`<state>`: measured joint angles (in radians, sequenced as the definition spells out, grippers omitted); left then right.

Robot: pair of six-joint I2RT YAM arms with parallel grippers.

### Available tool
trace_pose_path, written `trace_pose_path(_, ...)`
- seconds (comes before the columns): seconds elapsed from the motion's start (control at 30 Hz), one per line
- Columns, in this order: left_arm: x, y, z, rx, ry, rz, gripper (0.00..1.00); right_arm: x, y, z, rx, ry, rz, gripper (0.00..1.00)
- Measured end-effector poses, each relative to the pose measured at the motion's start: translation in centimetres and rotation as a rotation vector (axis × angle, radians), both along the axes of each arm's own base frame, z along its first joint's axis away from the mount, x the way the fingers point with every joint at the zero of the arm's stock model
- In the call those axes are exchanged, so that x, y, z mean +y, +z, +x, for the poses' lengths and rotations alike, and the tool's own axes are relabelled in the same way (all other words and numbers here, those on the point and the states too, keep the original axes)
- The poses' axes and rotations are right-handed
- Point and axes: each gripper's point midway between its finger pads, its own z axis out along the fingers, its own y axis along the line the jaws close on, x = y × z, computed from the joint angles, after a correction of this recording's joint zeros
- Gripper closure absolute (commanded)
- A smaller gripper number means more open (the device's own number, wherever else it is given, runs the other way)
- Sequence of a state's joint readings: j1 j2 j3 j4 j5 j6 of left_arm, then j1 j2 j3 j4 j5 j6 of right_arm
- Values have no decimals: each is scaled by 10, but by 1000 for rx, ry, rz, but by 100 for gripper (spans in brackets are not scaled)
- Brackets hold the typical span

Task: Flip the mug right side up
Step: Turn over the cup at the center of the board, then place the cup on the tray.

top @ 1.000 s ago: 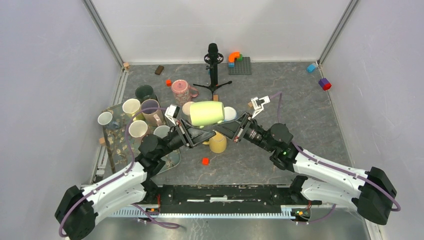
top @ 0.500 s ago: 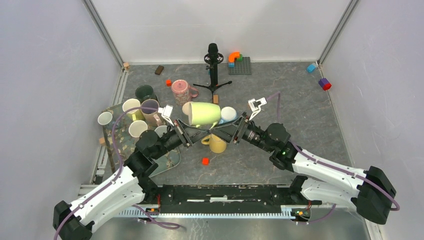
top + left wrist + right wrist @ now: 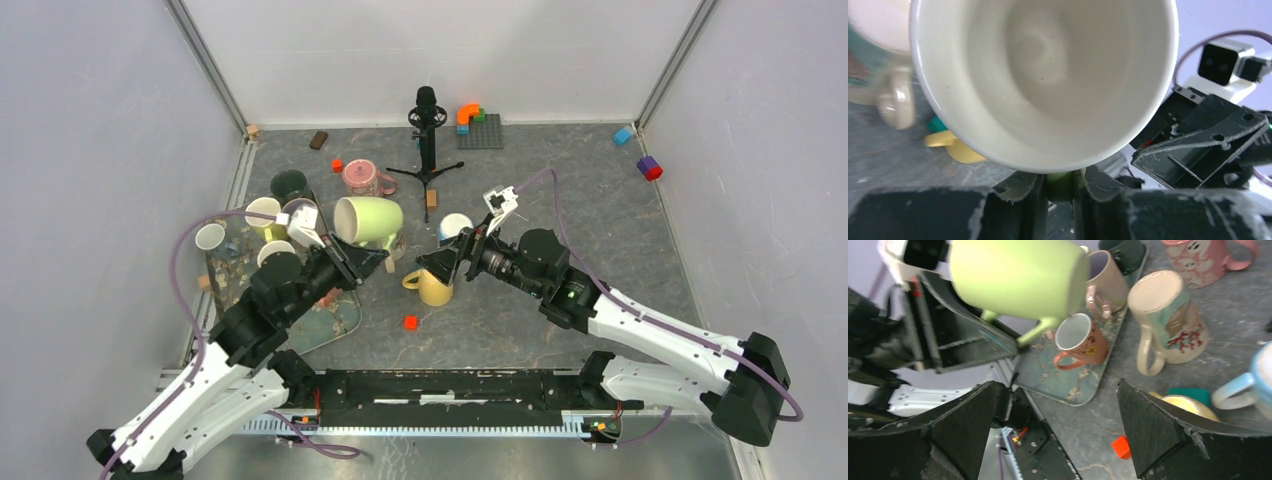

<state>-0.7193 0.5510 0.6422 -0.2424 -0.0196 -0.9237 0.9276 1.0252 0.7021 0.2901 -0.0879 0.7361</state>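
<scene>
Top external view: the pale green ceramic mug [image 3: 368, 221] hangs in the air at about ten o'clock from the table's middle, just off the right edge of the patterned teal tray [image 3: 338, 322]. It lies on its side with the mouth toward nine o'clock, so it is neither inverted nor upright. The left gripper [image 3: 378, 257] comes up from seven o'clock beneath it and carries it alone. The right gripper [image 3: 440, 262] stands at three o'clock of the mug, clear of it, over the squat yellow mug [image 3: 436, 289].

Left wrist view: the mug's [image 3: 1043, 75] cream interior fills the frame, mouth turned toward the camera. At six o'clock the left gripper [image 3: 1059, 181] is clamped together on the green loop handle [image 3: 1060, 187]. I judge the handle was chosen because it lets the wrist roll the cup without the wall slipping.

Right wrist view: the right gripper [image 3: 1058, 390] has its jaws spread wide apart with nothing between them. The mug [image 3: 1018, 277] sits at eleven o'clock, base toward this camera, and its handle [image 3: 1040, 329] points down to the other arm's fingers. The tray [image 3: 1075, 390] and its cups lie below.

The task looks about halfway done. What remains, in my view, is a roll to bring the mouth upward and a bare spot for setting down; the crowded cups nearby are the main hazard.
</scene>
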Motion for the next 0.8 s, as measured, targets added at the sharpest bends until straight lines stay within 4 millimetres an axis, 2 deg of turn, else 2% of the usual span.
trace_pose_path(0.17, 43, 21, 4, -18, 176, 108, 98, -8, 3, 11, -70, -45, -116, 2)
trace_pose_path(0.3, 85, 22, 3, 4, 327, 236, 98, -13, -6, 16, -102, -60, -208, 2)
trace_pose_path(0.47, 129, 18, 2, 56, 493, 409, 98, -20, -28, 23, -114, -63, -333, 2)
trace_pose_path(0.63, 161, 7, 5, 112, 620, 591, 98, -31, -46, 28, -124, -63, -429, 2)
trace_pose_path(0.8, 181, 6, 12, 148, 712, 777, 98, -40, -55, 35, -142, -68, -492, 2)
